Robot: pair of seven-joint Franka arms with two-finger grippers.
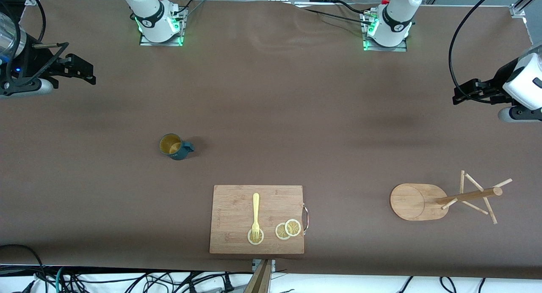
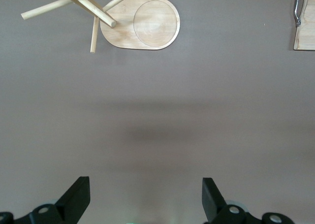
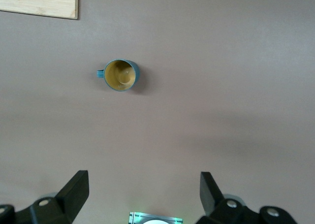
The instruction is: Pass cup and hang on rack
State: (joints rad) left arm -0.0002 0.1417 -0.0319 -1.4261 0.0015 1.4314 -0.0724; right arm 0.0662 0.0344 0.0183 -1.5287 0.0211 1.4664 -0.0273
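Observation:
The dark teal cup (image 1: 173,146) with a yellow interior stands upright on the brown table, toward the right arm's end; it also shows in the right wrist view (image 3: 120,75). The wooden rack (image 1: 413,202) stands on its oval base toward the left arm's end, nearer to the front camera than the cup; it also shows in the left wrist view (image 2: 142,24). My right gripper (image 1: 90,75) is open and empty, high over the table's edge at its own end. My left gripper (image 1: 458,96) is open and empty, high over the table at its own end, well apart from the rack.
A rectangular wooden cutting board (image 1: 237,200) lies near the table's front edge between cup and rack, with a yellow fork (image 1: 255,212) and lemon slices (image 1: 288,229) on it. Cables hang past the front edge.

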